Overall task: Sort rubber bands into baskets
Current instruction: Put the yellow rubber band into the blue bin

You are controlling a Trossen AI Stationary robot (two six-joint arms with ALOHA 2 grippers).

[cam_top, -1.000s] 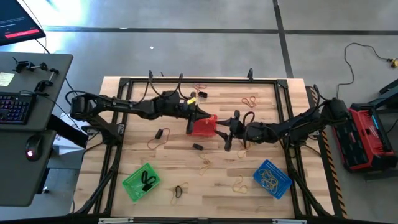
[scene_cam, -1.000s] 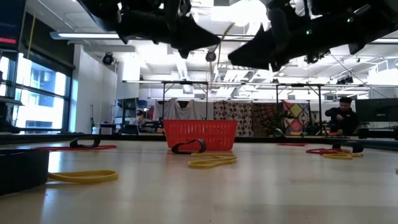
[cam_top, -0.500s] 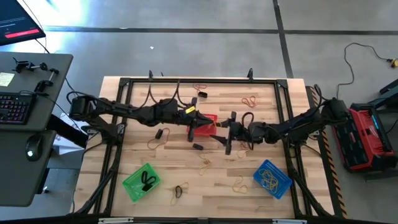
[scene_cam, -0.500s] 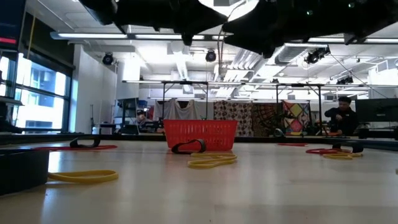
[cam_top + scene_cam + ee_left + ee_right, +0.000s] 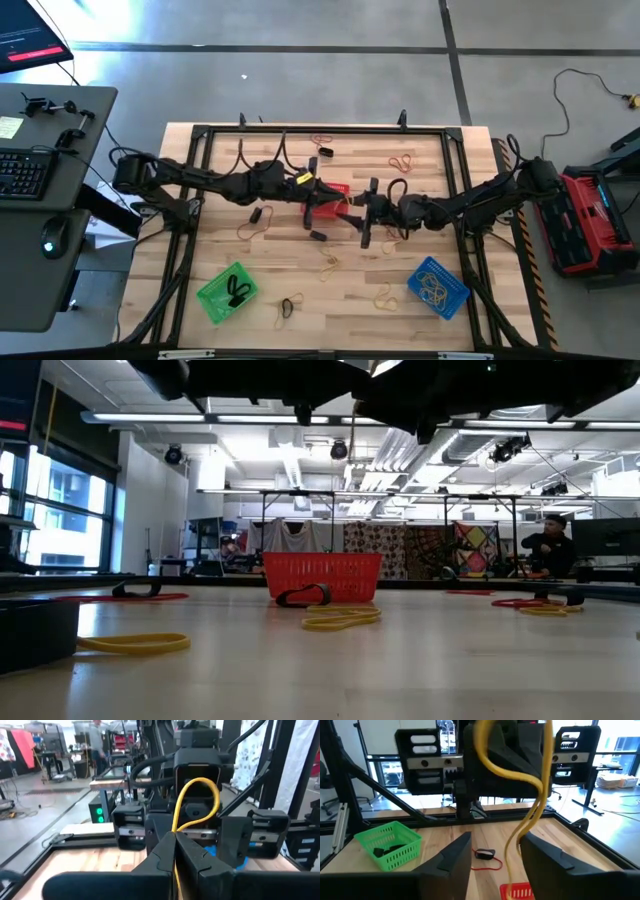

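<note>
The left gripper (image 5: 175,845) pinches a yellow rubber band (image 5: 197,802); the right gripper (image 5: 495,851), jaws wide, may close beside it and miss

Seen from above: wooden counter (image 5: 200,250) framed in black rails. Left gripper (image 5: 318,192) and right gripper (image 5: 352,203) meeting head-on at the centre, right over the red basket (image 5: 335,189), a yellow rubber band (image 5: 344,199) hanging slack from the left one. Green basket (image 5: 227,291) at the near left, black bands inside. Blue basket (image 5: 437,286) at the near right, tan bands inside. Loose rubber bands (image 5: 329,262) scattered over the boards, tan, black and reddish. Left of the counter, a grey desk with a keyboard (image 5: 22,173). Right, a red case (image 5: 584,220) on the floor.
</note>
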